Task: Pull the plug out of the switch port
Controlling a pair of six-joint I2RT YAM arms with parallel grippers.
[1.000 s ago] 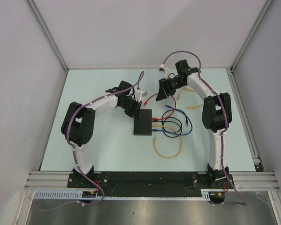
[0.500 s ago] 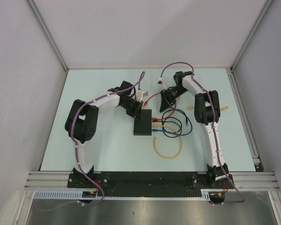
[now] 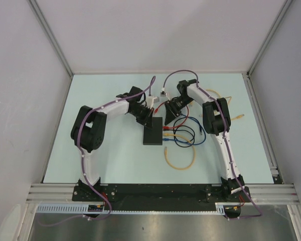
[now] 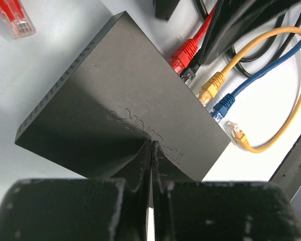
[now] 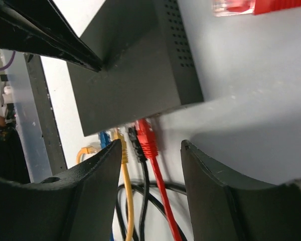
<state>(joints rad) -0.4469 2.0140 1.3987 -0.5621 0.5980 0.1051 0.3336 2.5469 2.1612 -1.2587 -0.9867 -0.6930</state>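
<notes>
The flat black switch (image 3: 153, 131) lies mid-table; it also shows in the left wrist view (image 4: 115, 95) and the right wrist view (image 5: 130, 70). Red (image 4: 185, 51), black (image 4: 189, 74), yellow (image 4: 212, 85) and blue (image 4: 223, 104) plugs sit in its side ports. My left gripper (image 4: 151, 145) is shut, its tips on the switch's top near the far edge (image 3: 147, 116). My right gripper (image 5: 151, 145) is open at the port side (image 3: 169, 114). The red plug (image 5: 146, 138) and black plug (image 5: 135, 145) lie between its fingers, with the yellow plug (image 5: 121, 148) at the left finger.
Loops of black, blue and red cable (image 3: 185, 134) lie right of the switch, with a yellow cable loop (image 3: 179, 159) nearer me. A loose red plug (image 4: 14, 17) lies on the table beyond the switch. A loose yellow plug (image 4: 237, 134) lies by the blue one.
My right arm has swung left and down from the back right to the switch's port side. My left gripper has stayed on the switch.
</notes>
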